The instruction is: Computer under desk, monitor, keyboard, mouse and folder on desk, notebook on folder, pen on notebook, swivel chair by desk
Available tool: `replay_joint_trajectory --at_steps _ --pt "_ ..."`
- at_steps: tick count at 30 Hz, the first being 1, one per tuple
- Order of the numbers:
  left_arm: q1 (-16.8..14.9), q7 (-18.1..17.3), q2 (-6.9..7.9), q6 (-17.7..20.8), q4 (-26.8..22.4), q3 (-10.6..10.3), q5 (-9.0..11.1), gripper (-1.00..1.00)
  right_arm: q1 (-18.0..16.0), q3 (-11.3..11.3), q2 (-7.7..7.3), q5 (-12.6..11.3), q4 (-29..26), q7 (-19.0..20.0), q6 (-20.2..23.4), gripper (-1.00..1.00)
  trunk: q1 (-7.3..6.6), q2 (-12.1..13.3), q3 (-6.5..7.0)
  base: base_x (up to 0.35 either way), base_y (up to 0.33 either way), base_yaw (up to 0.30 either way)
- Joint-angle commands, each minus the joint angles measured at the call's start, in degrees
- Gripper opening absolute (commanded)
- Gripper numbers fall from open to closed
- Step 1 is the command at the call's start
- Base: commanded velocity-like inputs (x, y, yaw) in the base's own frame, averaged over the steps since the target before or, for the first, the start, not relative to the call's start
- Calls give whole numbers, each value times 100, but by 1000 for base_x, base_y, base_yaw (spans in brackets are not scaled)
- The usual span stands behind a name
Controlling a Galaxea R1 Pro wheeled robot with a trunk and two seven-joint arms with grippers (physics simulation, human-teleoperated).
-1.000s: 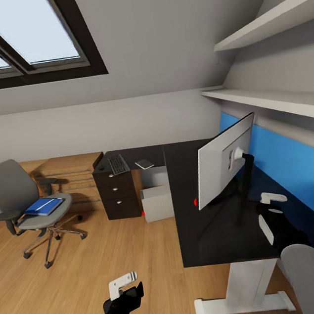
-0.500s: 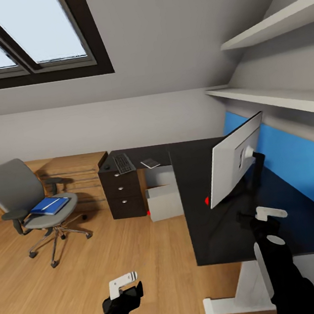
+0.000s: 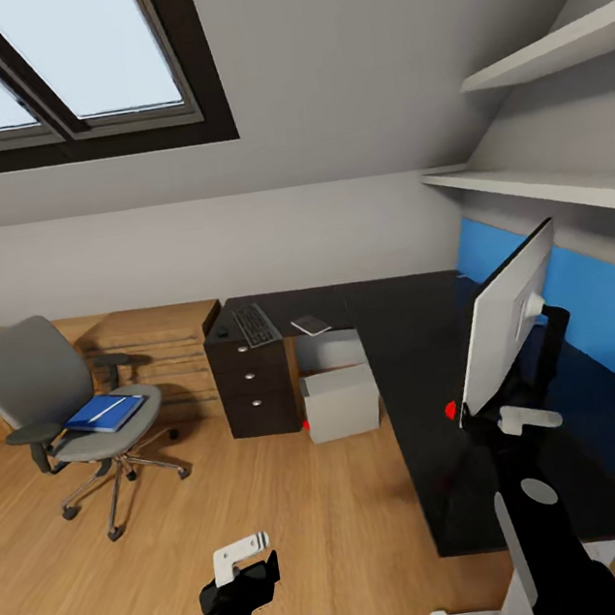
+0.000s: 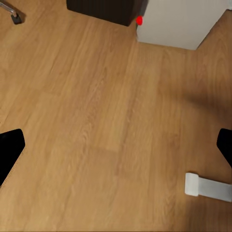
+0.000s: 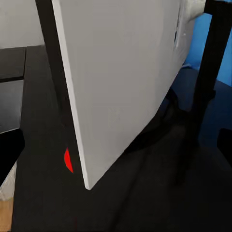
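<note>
The monitor [image 3: 505, 319] stands on the black desk [image 3: 403, 362], its silver back toward me. My right gripper [image 3: 515, 423] is open just before its near lower corner with the red dot; in the right wrist view that corner [image 5: 84, 179] lies ahead between the spread fingers. The keyboard [image 3: 256, 324], mouse [image 3: 221, 332] and notebook [image 3: 311, 325] lie on the far wing. The computer [image 3: 340, 403] sits on the floor under the desk. The blue folder [image 3: 105, 412] rests on the swivel chair [image 3: 33, 370]; a thin pale line crosses it, perhaps the pen. My left gripper [image 3: 240, 557] hangs open over the floor.
A dark drawer unit [image 3: 252, 384] stands under the keyboard, with a wooden dresser [image 3: 161, 343] behind it. White shelves [image 3: 545, 186] and a blue wall panel [image 3: 601, 305] run along the right. The desk's white foot [image 4: 208, 186] lies on the floor near the left gripper.
The whole view has slid, so the camera has moved. My right arm has swung in from the right of the monitor to its near lower corner. The left gripper holds its pose.
</note>
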Motion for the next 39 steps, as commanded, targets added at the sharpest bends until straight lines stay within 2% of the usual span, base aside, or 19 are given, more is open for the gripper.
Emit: replay_joint_trajectory --at_steps 1,8,23,31,39 --pt "-3 50 1 8 -1 -6 60 100 1 2 4 60 15 -6 -103 100 4 -4 -6 203 104 0" --pt "-3 49 1 8 35 -8 65 100 69 12 10 56 89 -10 -556 100 4 -4 -6 79 46 0" --pt "-3 49 -7 8 45 -15 70 100 89 12 3 84 169 -45 -636 100 4 -4 -6 163 78 0" --pt "-3 49 -10 8 57 -19 71 100 89 17 -26 88 288 -717 -621 100 4 -4 -6 155 1 0" --pt "-3 49 -22 8 120 -25 71 100 89 12 -108 84 473 -1019 -605 100 4 -4 -6 12 0 0"
